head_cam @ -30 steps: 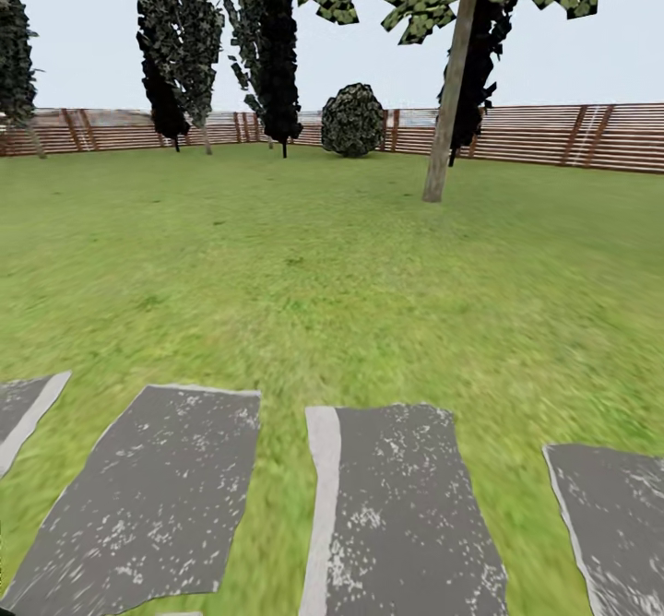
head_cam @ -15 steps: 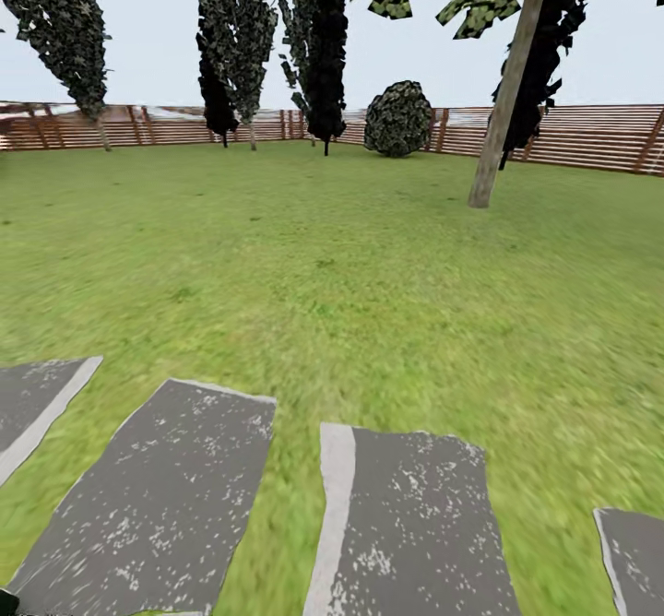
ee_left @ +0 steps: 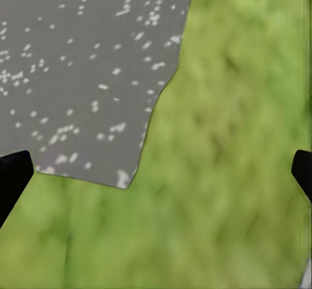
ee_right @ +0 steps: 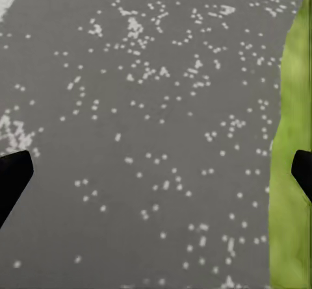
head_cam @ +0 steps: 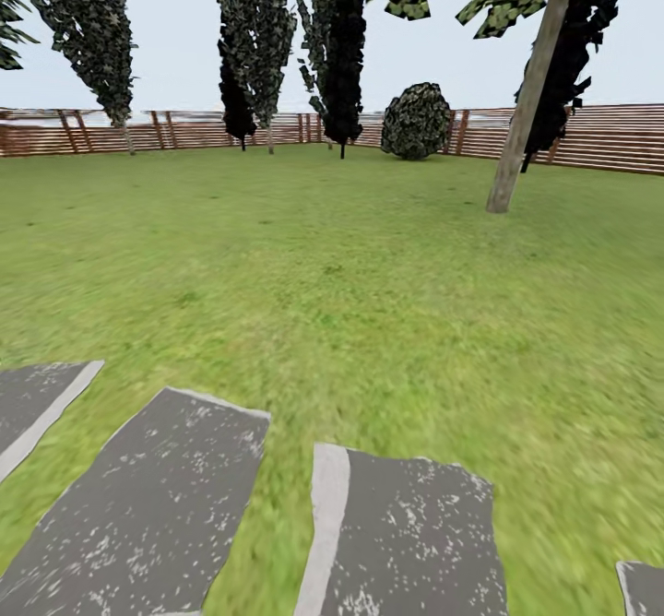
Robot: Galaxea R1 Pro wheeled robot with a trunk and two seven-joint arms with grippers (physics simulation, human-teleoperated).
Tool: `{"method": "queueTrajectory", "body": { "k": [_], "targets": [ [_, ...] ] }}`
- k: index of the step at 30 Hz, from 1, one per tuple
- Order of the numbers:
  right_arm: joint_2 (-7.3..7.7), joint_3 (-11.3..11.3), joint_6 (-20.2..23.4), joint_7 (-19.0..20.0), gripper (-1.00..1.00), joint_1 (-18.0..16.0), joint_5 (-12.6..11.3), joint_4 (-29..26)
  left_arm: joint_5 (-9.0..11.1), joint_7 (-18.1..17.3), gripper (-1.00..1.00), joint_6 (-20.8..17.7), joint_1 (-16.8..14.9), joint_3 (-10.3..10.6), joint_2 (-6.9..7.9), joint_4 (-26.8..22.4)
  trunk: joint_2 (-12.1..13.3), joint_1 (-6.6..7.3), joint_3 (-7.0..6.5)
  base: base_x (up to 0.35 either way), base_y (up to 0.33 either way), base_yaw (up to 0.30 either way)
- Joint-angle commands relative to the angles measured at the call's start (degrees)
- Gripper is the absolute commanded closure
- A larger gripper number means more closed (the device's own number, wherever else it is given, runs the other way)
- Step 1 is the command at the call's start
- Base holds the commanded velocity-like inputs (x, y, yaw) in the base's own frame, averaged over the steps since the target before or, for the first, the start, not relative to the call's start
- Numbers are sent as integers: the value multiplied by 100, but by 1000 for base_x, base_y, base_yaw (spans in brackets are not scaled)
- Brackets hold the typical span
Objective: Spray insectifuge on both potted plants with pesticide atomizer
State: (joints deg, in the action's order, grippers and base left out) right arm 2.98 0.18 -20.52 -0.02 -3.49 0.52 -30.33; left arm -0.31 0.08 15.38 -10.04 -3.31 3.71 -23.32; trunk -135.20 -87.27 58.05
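No text, label, brand, number or sign could be read anywhere in these pictures, neither in the head view nor in the wrist views.

This is a fenced garden, rendered in simulation. A wide green lawn [head_cam: 350, 275] runs back to a brown wooden slat fence [head_cam: 590, 136] under a pale sky. Tall dark trees [head_cam: 341, 44] and a rounded shrub [head_cam: 417, 121] stand along the fence, and a slanting tree trunk [head_cam: 530, 100] rises nearer. Irregular grey, white-flecked stepping stones [head_cam: 406, 542] lie in the grass; the blurred turf seems unmown.
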Motion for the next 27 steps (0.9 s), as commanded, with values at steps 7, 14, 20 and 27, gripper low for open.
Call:
{"method": "queueTrajectory", "body": {
  "k": [7,14,20,27],
  "targets": [
    [-16,0,-13,-6,-100,-2,9,9,-4,1,-100,18,-6,-12,-1,3,-2,-1,5,192,-223,235],
    [-17,0,-13,-2,-100,-2,9,15,-4,1,-100,18,-4,-12,-1,3,-2,-1,5,188,-225,272],
    [-17,0,-13,-6,-100,-2,9,18,-4,1,-100,18,-4,-12,-1,3,-2,-1,5,187,-225,275],
    [-17,0,-14,-7,-100,-2,9,18,-4,1,-100,19,-4,-12,-1,3,-2,-1,5,187,-225,275]
  ]
}}
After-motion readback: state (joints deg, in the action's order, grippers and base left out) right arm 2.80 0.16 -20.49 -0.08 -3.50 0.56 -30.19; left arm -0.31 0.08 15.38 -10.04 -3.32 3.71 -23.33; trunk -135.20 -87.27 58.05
